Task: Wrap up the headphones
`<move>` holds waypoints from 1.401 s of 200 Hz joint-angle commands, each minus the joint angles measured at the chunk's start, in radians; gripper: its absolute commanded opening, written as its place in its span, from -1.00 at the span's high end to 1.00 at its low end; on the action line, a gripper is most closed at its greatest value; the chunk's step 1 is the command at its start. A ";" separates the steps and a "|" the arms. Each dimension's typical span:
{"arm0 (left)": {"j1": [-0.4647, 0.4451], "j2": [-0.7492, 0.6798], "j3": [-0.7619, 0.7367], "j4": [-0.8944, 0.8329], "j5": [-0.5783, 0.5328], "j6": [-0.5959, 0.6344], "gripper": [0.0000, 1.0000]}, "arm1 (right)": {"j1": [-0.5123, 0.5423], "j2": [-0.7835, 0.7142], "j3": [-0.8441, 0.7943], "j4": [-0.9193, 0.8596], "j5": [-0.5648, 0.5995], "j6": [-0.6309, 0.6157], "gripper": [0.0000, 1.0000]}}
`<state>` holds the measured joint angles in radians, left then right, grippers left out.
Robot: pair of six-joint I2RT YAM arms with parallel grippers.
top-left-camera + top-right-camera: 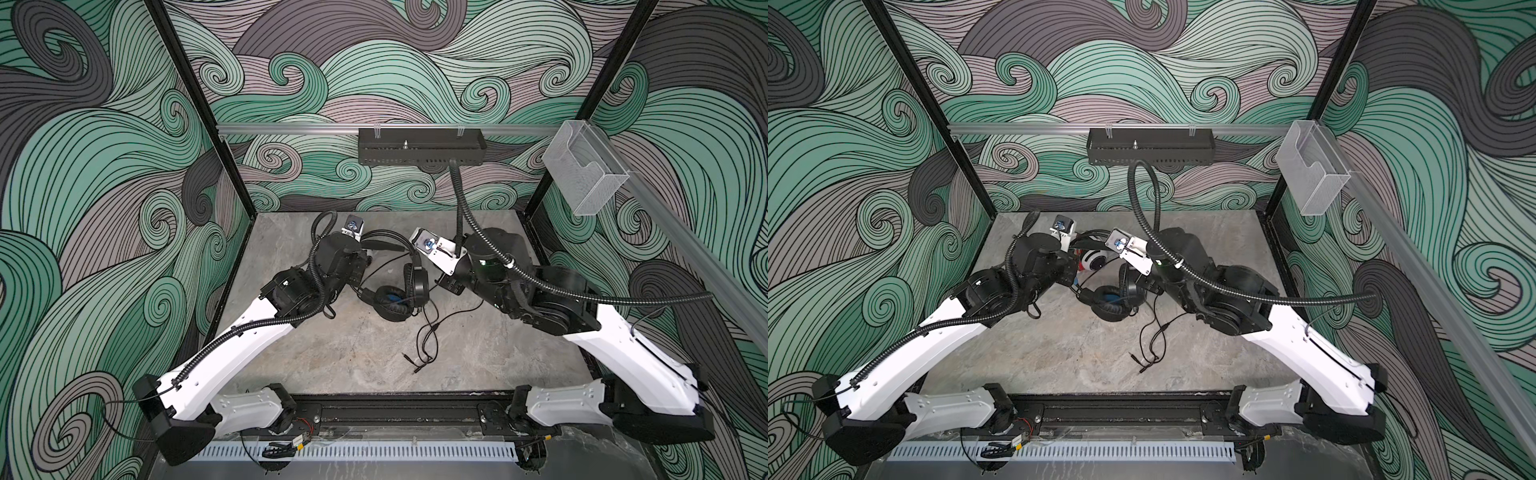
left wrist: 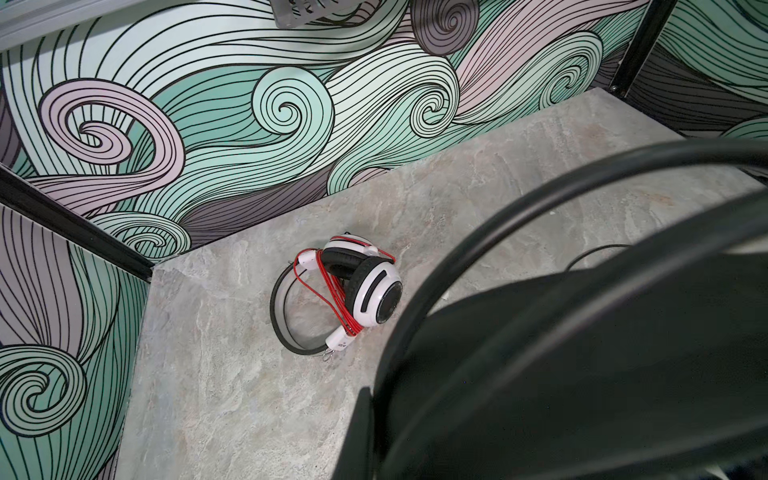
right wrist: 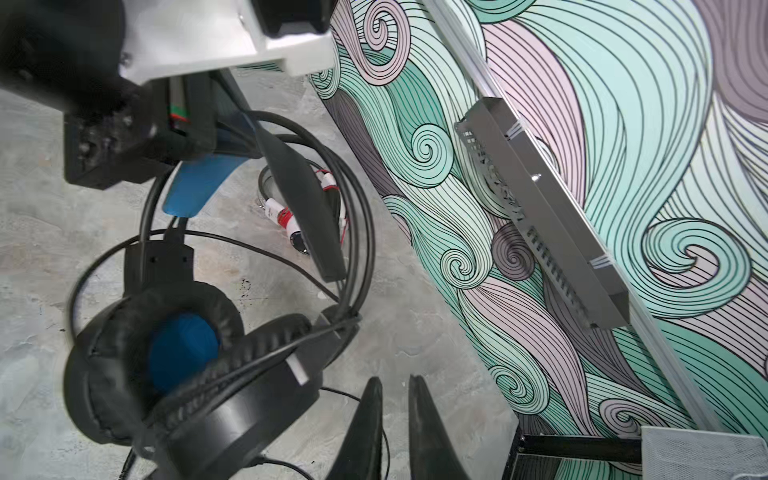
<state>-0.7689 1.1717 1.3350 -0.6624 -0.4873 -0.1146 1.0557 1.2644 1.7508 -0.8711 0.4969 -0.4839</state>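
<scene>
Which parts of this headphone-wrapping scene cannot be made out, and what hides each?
Left claw: left wrist view, covered by the blurred black headphones.
White headphones: in a top view one cup shows; the left arm hides the rest.
Black cable plugs: both top views, too small.
Right claw: right wrist view, base cut off by the edge.

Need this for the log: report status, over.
Left claw shut on black headphones. Right claw slightly open, holding nothing. Black cable loose on table. White headphones already wrapped, lying behind.
</scene>
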 commanded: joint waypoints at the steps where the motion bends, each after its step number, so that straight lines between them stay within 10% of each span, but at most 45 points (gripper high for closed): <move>1: 0.000 -0.051 0.011 0.021 0.058 -0.018 1.00 | -0.029 0.002 -0.033 0.019 0.017 -0.043 0.70; 173: 0.123 -0.019 0.338 -0.122 0.346 -0.431 1.00 | -0.241 -0.465 -0.566 0.313 -0.391 0.384 -0.49; 280: 0.124 0.039 0.524 -0.111 0.429 -0.491 1.00 | -0.422 -0.223 -0.701 0.841 -0.910 0.666 -0.74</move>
<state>-0.6487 1.2144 1.7901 -0.8177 -0.0986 -0.5518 0.6495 1.0012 1.0569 -0.2199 -0.2634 0.0708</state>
